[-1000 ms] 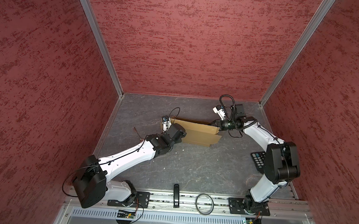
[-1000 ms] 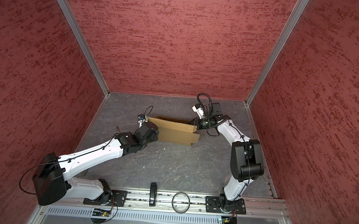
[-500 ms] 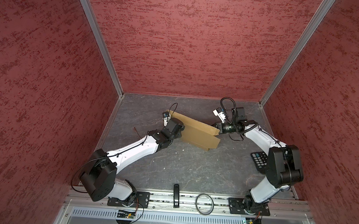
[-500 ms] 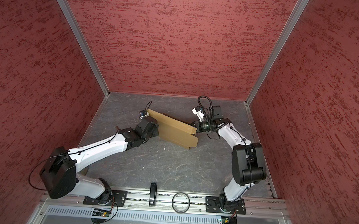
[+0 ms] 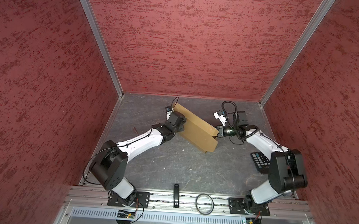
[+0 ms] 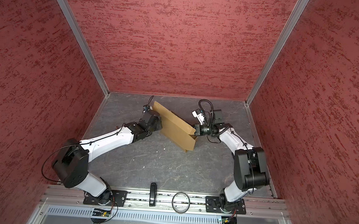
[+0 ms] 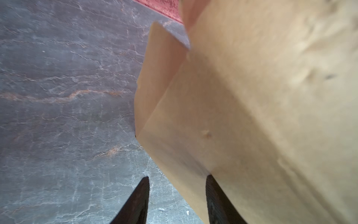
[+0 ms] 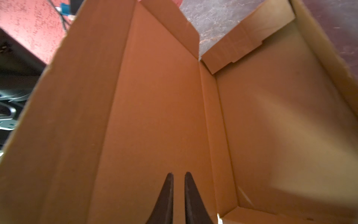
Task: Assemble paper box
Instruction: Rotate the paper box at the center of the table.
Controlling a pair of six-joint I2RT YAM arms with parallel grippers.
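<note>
Paper box [image 5: 196, 130] is standing part-folded, end flaps [image 8: 232, 50] waiting. Left pincer [image 7: 177, 176] is bracing it half-open. Right pincer [image 8: 178, 173], nearly closed, is reaching inside, grip unclear.

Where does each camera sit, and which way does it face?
Both top views: high over the front rail, looking down at the table, left arm, right arm and paper box.
Left wrist: on the left arm, looking past the left gripper at the box's outside.
Right wrist: on the right arm, looking past the right gripper into the box.
Shared: the box, everywhere.
</note>
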